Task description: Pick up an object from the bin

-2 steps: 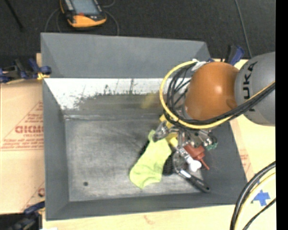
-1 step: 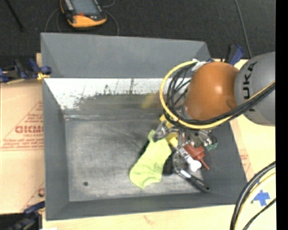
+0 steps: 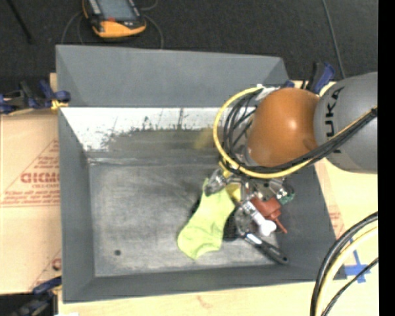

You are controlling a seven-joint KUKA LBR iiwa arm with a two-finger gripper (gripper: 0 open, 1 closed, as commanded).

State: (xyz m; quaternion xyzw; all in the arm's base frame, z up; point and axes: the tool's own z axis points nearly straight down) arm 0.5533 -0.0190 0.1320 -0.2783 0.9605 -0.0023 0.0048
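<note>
The arm reads "UKA". The gripper hangs at a green cloth; I cannot tell how far it is open.

Bin: sock lies on the floor, right of centre, toward the near wall. Small capped bottle just right of sock. Pen on near side of bottle. Gripper over sock's far end, left of bottle.

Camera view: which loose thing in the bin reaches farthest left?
The limp yellow-green cloth; the red piece with a white tip and the thin black pen both lie to its right.
</note>
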